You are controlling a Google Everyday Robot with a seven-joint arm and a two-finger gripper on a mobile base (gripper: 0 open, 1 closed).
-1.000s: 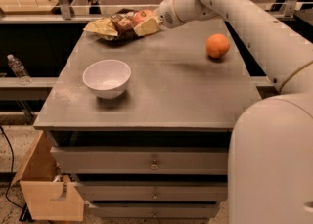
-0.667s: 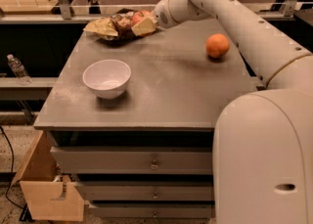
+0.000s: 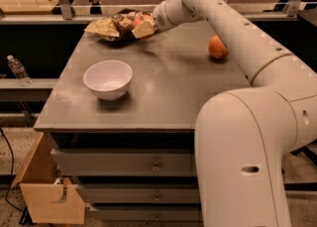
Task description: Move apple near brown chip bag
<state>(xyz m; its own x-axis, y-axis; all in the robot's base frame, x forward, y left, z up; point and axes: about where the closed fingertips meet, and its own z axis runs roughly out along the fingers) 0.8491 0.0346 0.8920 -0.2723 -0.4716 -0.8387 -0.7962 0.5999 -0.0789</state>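
Observation:
The brown chip bag lies crumpled at the back left of the grey table. My gripper reaches in from the right and sits right against the bag's right end. It is shut on the pinkish-red apple, which shows only partly behind a pale finger. The apple is low over the table and touches or nearly touches the bag.
A white bowl stands at the table's front left. A plain orange fruit sits at the right, beside my arm. A water bottle stands on a ledge to the left. An open cardboard box stands on the floor at the lower left.
My gripper with the apple has shifted slightly left and down, closer against the chip bag. The bowl and orange fruit have not moved.

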